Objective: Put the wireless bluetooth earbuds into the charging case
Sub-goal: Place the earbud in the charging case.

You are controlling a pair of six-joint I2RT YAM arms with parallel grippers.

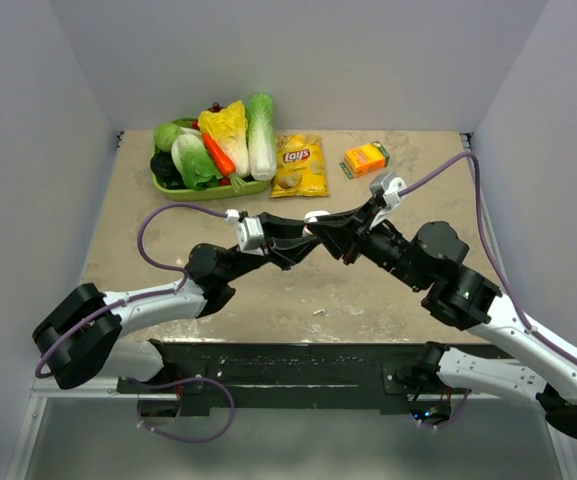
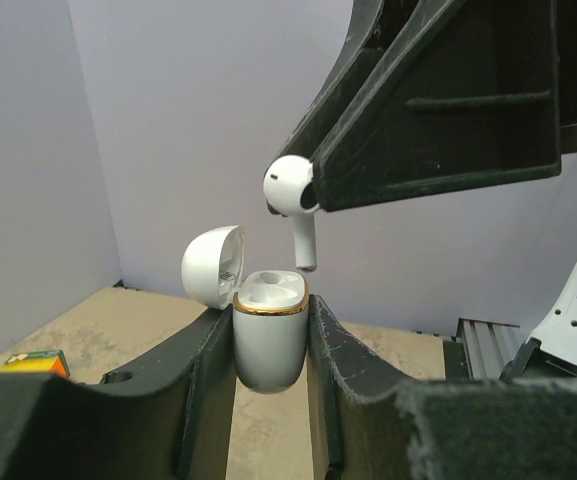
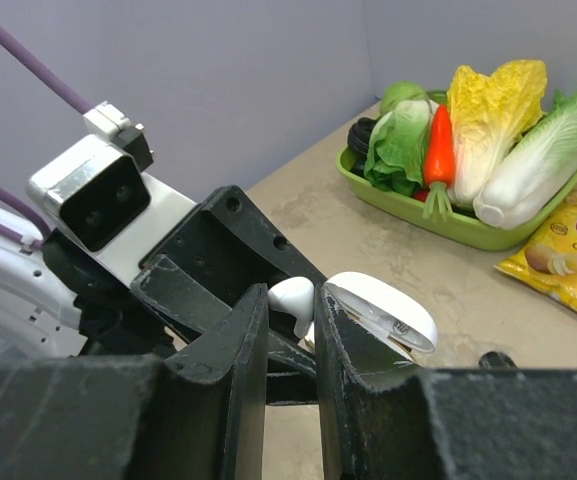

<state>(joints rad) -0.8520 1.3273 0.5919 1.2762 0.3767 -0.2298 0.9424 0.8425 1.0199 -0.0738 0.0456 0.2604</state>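
left gripper (image 2: 268, 330): pinching the upright charging case (image 2: 268, 355), lid (image 2: 211, 265) open
right gripper (image 3: 290, 318): pinching a white earbud (image 2: 290, 187)
earbud: stem down, just above the case, apart

The one brand that can be read is on the yellow chip bag (image 1: 299, 165), which lies on the surface (image 1: 113, 200) toward twelve o'clock in the overhead view. It bears the red Lay's logo. In the right wrist view the same bag sits at the three o'clock edge, with the logo cut off by the frame and the letters "Class" beneath it. The orange box (image 1: 365, 159), at three o'clock from the bag, carries print too small to read. Fine dark marks inside the lid of the charging case (image 3: 383, 315) are illegible.
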